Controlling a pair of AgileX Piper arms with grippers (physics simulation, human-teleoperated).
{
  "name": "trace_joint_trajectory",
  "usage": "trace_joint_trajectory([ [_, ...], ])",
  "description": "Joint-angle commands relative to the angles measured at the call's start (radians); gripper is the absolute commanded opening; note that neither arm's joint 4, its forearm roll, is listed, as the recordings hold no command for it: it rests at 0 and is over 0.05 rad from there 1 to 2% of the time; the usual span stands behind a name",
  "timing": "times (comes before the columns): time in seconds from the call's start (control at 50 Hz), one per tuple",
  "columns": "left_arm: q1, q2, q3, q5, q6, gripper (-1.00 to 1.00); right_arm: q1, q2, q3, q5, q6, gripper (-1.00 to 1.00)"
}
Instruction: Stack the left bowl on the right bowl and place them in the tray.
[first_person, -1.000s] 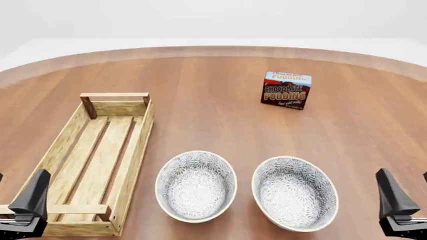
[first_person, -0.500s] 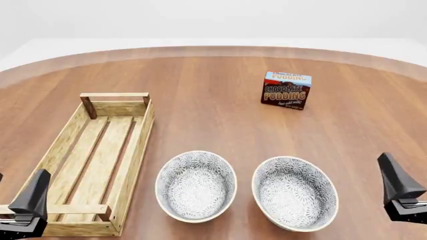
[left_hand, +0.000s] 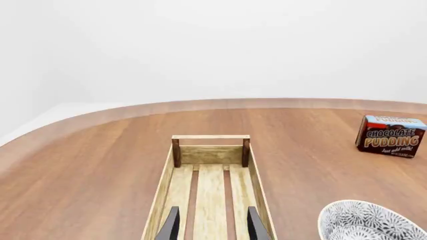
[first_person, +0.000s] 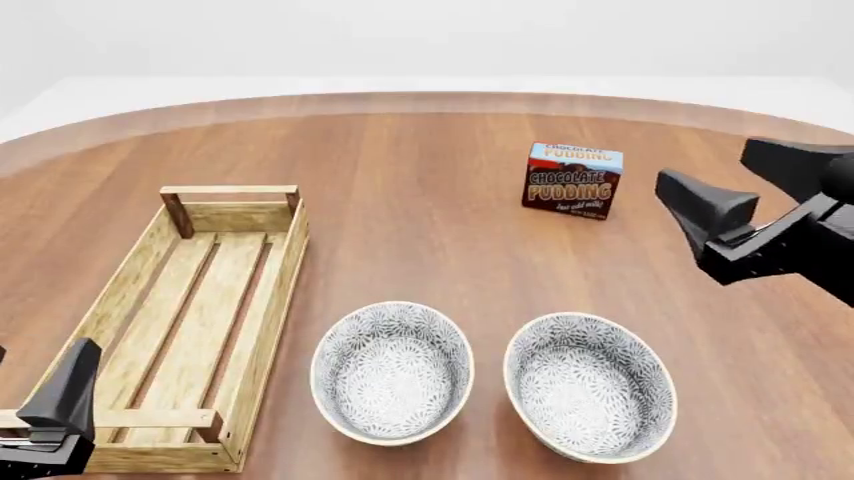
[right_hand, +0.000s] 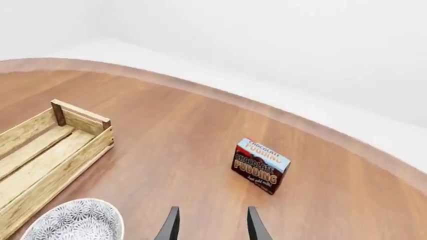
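Right claw (first_person: 747, 185) up; tray (first_person: 274, 320) lengthwise away.

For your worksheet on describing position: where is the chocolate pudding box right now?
In the front view, the chocolate pudding box stands upright on the table's far right part, beyond the right bowl.

Light raw-wood tray (first_person: 200, 330), smooth polished wooden table (first_person: 427, 170), glossy patterned bowls (first_person: 392, 372).

Bowls (first_person: 391, 373) grey-white floral; tray (first_person: 200, 320) pale wood.
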Motion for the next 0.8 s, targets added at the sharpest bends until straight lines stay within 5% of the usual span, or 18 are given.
trace_joint_trajectory([
  [0.02,0.0,0.0,0.0,0.0,0.0,1.0,0.175,0.274,-0.231,0.084,-0.025,1.0],
  [0.3,0.0,0.0,0.0,0.0,0.0,1.0,0.285,0.542,-0.487,0.242,-0.033,1.0],
  [0.58,0.0,0.0,0.0,0.0,0.0,1.0,0.365,0.737,-0.583,0.333,-0.084,1.0],
  [0.8,0.0,0.0,0.0,0.0,0.0,1.0,0.403,0.833,-0.636,0.379,-0.011,1.0],
])
